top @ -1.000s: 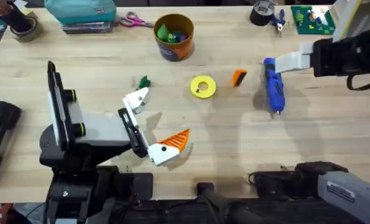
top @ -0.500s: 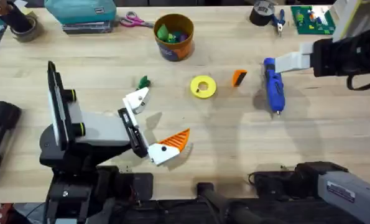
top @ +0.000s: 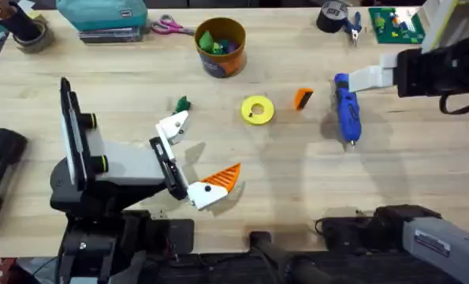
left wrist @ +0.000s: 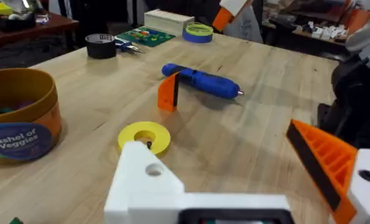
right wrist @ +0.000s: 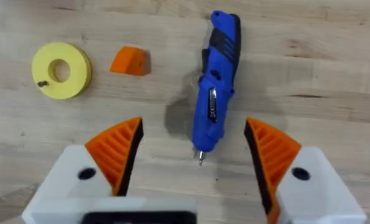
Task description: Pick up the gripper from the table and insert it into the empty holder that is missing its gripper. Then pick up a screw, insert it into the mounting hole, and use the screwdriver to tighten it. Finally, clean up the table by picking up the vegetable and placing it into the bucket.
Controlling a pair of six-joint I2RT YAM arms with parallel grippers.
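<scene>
Hovering released above the screwdriver (right wrist: 217, 87), the right end effector (right wrist: 194, 155) straddles the wrong item first; the gripper (top: 303, 99) sits untouched at centre-right of the desk (top: 423, 173), beside the yellow disc (top: 257, 110). The left end effector (top: 193, 158), also released, carries the holder (top: 173, 126); a misaligned insertion could jam.

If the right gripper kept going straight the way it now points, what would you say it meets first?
Most likely the blue plastic electric screwdriver: it lies on the table directly between the open right gripper's orange-padded fingers, bit end nearest. How far below is hard to judge.
</scene>
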